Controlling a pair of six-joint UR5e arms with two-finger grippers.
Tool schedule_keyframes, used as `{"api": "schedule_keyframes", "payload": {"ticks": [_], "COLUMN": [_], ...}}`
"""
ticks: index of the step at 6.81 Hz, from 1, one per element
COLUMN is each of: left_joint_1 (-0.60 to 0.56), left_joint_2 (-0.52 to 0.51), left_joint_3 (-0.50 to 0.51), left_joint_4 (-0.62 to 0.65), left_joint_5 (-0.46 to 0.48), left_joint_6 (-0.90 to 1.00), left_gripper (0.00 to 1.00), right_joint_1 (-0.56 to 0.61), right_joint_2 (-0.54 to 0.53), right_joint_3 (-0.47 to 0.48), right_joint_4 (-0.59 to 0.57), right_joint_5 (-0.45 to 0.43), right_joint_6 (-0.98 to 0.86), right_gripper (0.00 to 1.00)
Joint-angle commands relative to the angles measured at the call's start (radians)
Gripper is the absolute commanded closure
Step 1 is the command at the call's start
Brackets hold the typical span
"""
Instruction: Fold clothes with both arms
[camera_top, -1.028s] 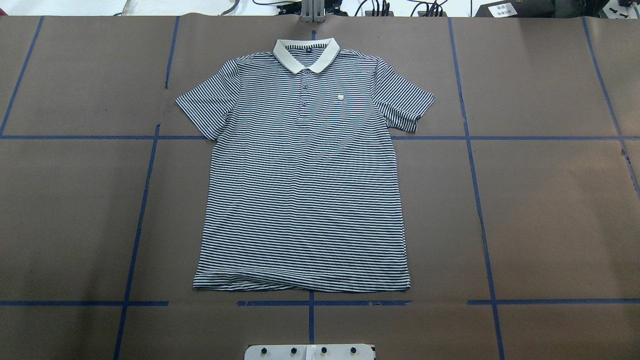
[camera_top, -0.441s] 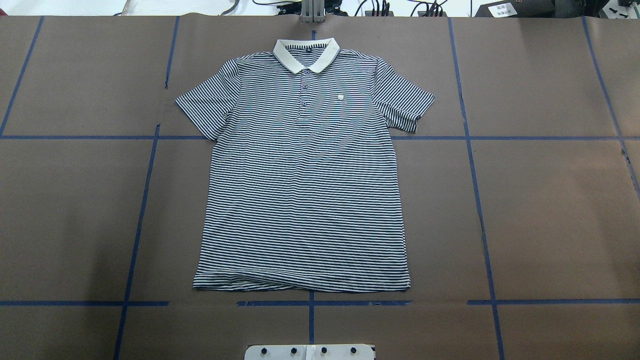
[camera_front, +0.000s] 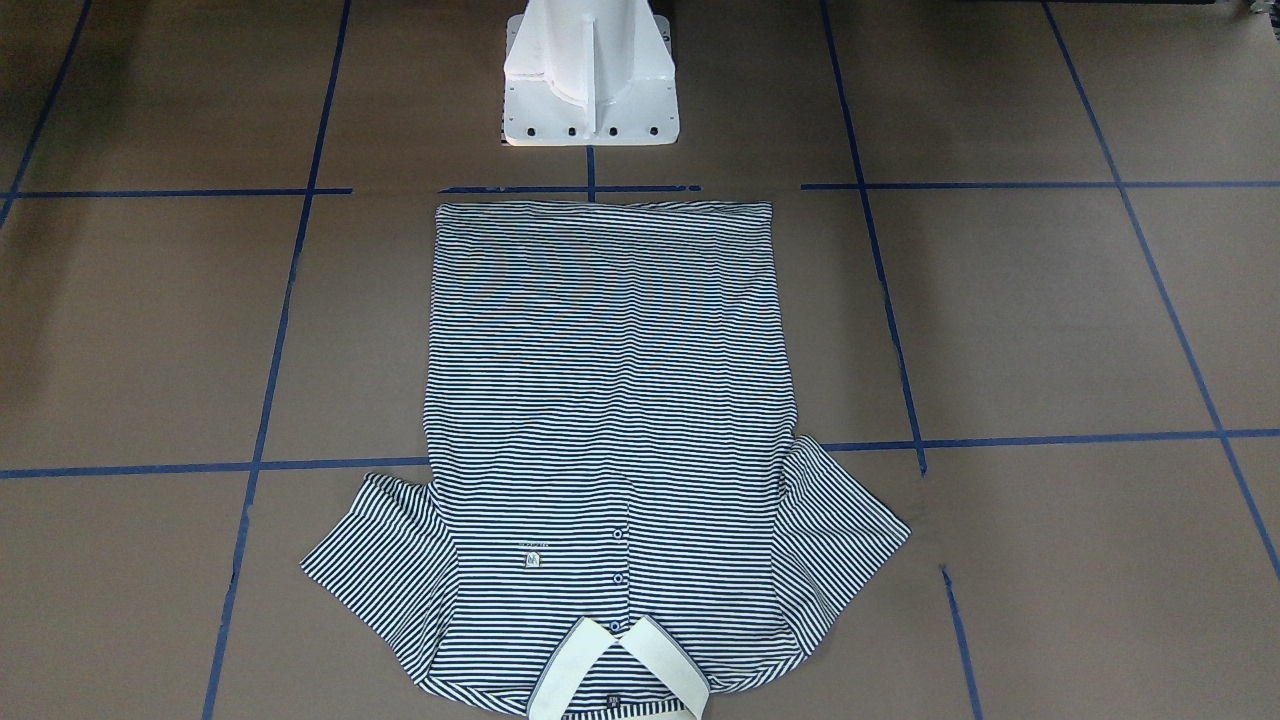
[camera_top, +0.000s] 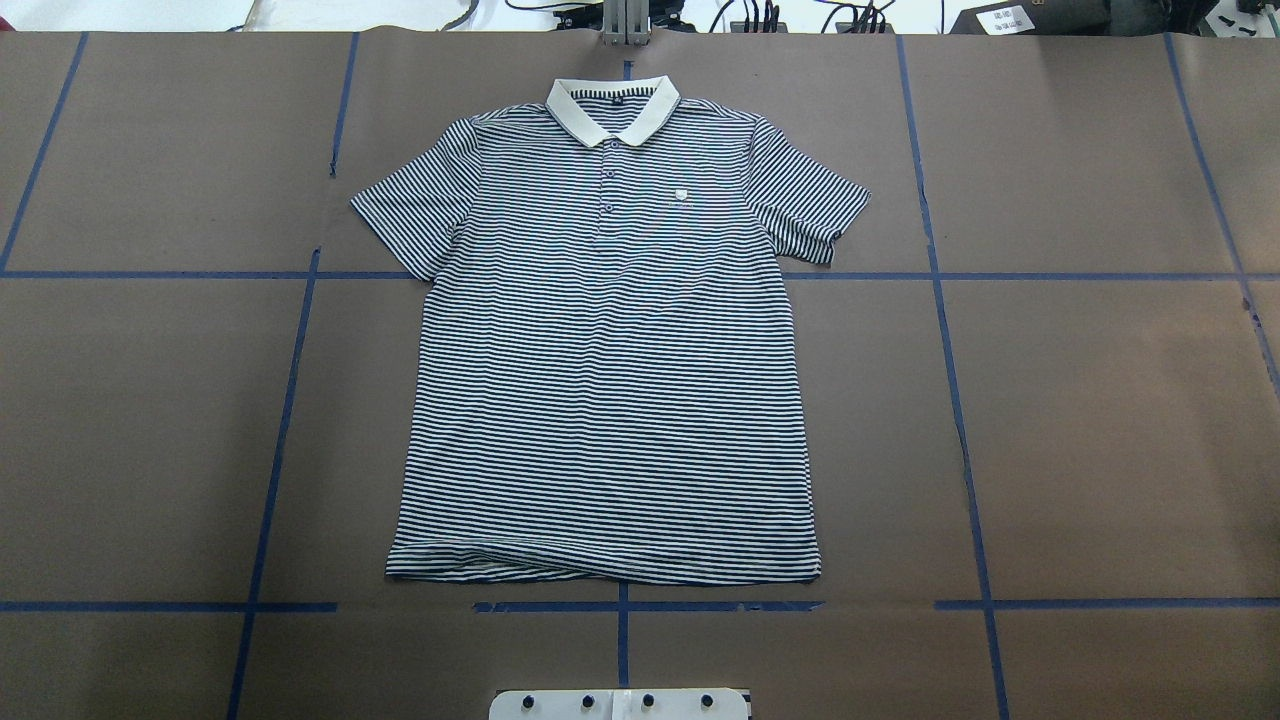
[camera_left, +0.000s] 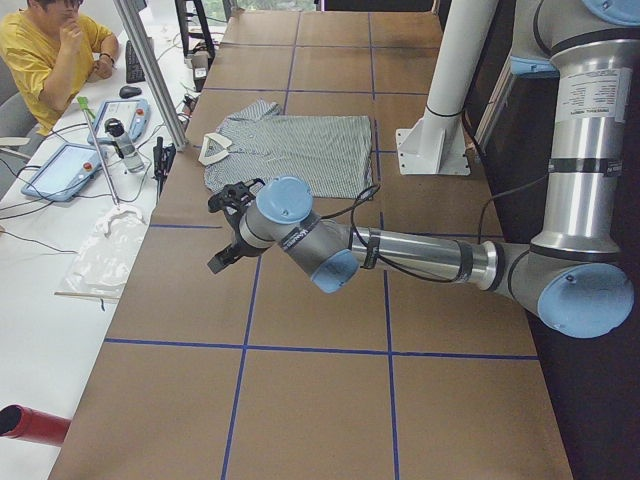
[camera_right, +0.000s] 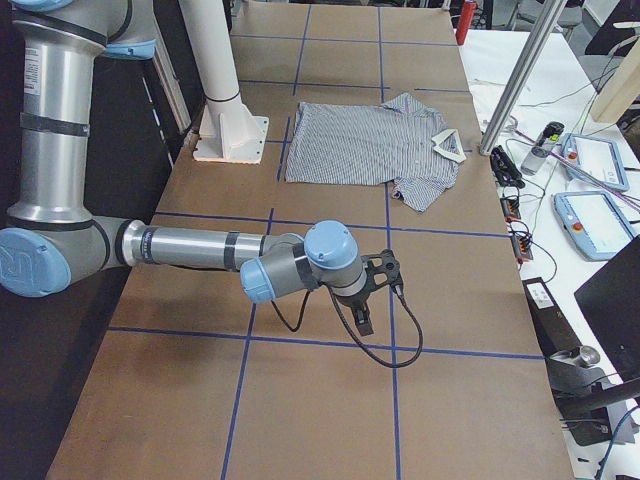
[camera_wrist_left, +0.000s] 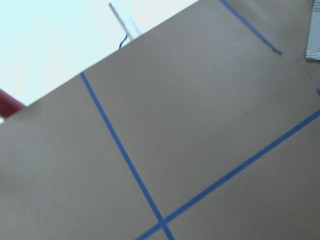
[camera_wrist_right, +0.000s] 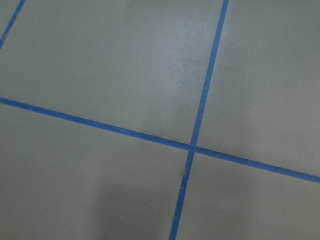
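No fold has been made yet: the polo shirt (camera_top: 610, 350) lies flat and face up in the middle of the counter (camera_top: 1100, 420). Its hem is near the white pedestal base (camera_front: 590, 75) and its collar (camera_top: 612, 105) is at the far edge. Both sleeves are spread out.

The 2 arms hang well above bare counter at opposite ends, well apart from the shirt. The left claw (camera_left: 222, 232) and right claw (camera_right: 372, 295) show only in the side views, but both are spread wide.

The next move likely calls for both claws to travel inward and pinch matching points, such as the sleeves or hem corners, without dragging the cloth.

Nothing lies between the claws and the shirt. Blue tape lines (camera_top: 290, 400) cross the counter. A seated person (camera_left: 45, 55) and handheld control tablets (camera_left: 65, 170) are beyond the far edge.
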Motion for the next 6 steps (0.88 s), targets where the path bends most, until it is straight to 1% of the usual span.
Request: {"api": "schedule_keyframes", "payload": {"ticks": [1,2,3,4,5,6], "left_joint_1": [0.028,0.044,0.047,0.048,0.048,0.048], "left_joint_2": [-0.009,-0.021,-0.023,-0.024,-0.026,-0.027], "left_joint_3": [0.000,0.000,0.000,0.002,0.002,0.002], "left_joint_4": [-0.008,-0.010,-0.010,-0.010,-0.010,-0.010], "left_joint_5": [-0.009,-0.008,-0.008,-0.008,-0.006,-0.006], "left_joint_6": [-0.014,-0.016,-0.016,-0.017,-0.017,-0.017], "left_gripper": [0.00,0.00,0.00,0.00,0.00,0.00], "right_joint_1": [-0.136,-0.219,-0.310,-0.435,-0.529,-0.580], "right_joint_2": [0.123,0.193,0.252,0.348,0.463,0.552], "right_joint_3": [-0.003,-0.006,-0.006,-0.020,-0.103,-0.191], "right_joint_4": [0.011,0.011,0.011,0.010,0.010,0.011], "right_joint_5": [-0.008,-0.054,-0.136,-0.233,-0.342,-0.390], "right_joint_6": [0.395,0.551,0.694,0.859,0.955,1.041], "right_gripper": [0.00,0.03,0.15,0.22,0.23,0.27]}}
